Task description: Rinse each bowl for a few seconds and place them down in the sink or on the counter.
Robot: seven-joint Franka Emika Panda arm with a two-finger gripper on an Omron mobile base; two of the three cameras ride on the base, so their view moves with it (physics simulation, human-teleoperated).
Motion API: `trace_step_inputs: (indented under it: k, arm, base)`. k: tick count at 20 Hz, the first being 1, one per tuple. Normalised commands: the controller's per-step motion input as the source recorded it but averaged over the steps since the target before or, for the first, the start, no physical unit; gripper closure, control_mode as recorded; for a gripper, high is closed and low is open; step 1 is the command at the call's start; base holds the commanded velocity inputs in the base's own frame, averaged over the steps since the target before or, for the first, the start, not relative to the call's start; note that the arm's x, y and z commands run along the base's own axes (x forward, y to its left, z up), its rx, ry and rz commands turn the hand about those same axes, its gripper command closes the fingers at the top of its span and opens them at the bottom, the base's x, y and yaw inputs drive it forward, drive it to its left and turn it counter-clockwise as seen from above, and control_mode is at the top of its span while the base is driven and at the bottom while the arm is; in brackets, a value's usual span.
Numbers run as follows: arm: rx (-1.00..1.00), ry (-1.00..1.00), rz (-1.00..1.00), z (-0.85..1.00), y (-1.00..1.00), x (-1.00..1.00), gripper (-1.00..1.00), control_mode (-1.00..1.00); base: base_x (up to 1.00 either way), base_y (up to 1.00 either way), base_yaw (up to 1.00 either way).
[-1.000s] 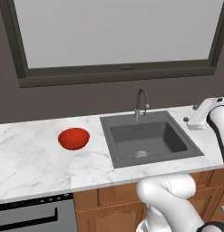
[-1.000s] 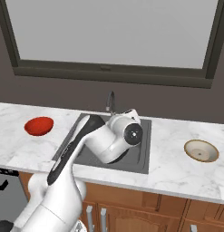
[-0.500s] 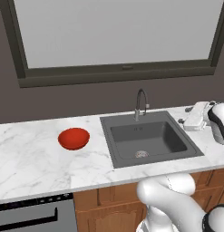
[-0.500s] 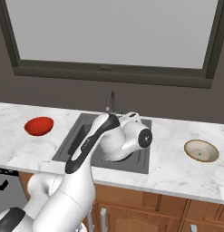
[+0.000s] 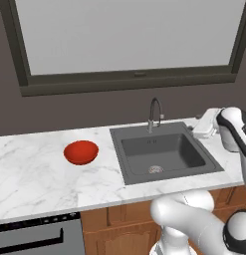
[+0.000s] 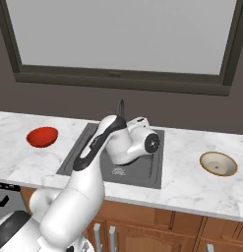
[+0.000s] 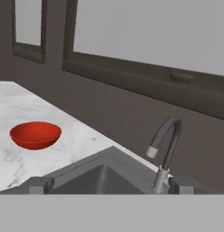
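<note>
My tool open above the sink, both bowls on the worktop

My tool [image 5: 204,130] stands with its jaws wide apart and holds nothing, near the right rear corner of the dark grey rectangular sink [image 5: 164,152]. The glossy red round bowl [image 5: 81,152] rests upright on the white marble worktop [image 5: 30,174], left of the sink. The shallow cream bowl with brownish rim [image 6: 218,163] lies on the worktop right of the sink, well apart from the dark arched faucet [image 7: 164,149].
</note>
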Motion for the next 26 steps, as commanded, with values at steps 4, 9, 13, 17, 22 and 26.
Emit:
trace_step_inputs:
  k: [4, 9, 13, 17, 22, 26]
  arm:
    - [0.07, 0.0, -0.04, -0.19, 0.0, 0.29, -1.0, -1.0]
    - [0.06, 0.0, 0.0, -0.15, 0.02, 0.39, -1.0, -1.0]
    - [0.08, 0.0, 0.05, -0.13, 0.02, 0.42, -1.0, -1.0]
    - [0.1, 0.0, 0.09, -0.15, 0.0, 0.36, -1.0, -1.0]
    - [0.09, 0.0, 0.12, -0.22, -0.07, 0.25, -1.0, -1.0]
    - [0.08, 0.0, 0.12, -0.18, -0.05, 0.25, -1.0, -1.0]
  base:
    - [0.0, 0.0, 0.0]
    - [0.0, 0.0, 0.0]
    - [0.0, 0.0, 0.0]
    - [0.0, 0.0, 0.0]
    - [0.0, 0.0, 0.0]
    - [0.0, 0.0, 0.0]
